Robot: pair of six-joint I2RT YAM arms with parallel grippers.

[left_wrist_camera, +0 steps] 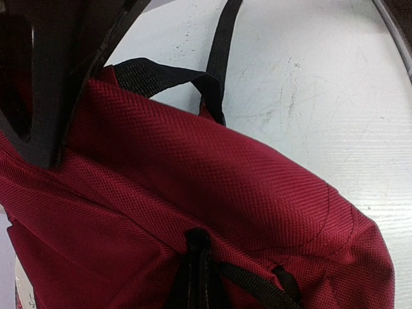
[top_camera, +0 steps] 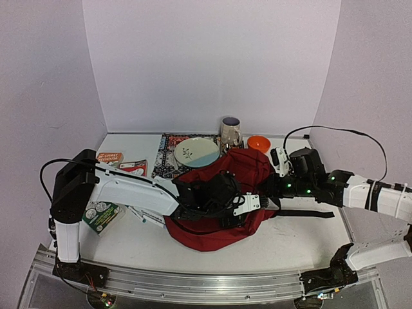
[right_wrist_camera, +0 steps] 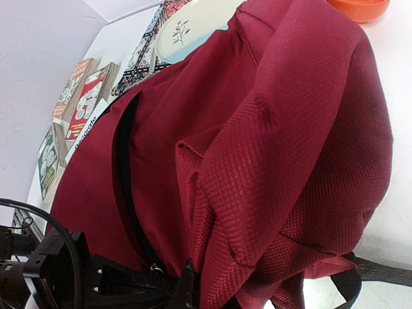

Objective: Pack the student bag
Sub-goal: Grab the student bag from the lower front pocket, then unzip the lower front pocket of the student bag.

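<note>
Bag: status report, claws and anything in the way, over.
Shut, seemingly pinching bag fabric: left claw, right claw. It lies slumped mid-table. Crowding its far edge: plate, mug, bowl.

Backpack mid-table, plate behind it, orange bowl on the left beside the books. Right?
No. The orange bowl sits at the back right, beside the mug, not by the books; the top view shows it. The backpack and plate are as you said.
</note>
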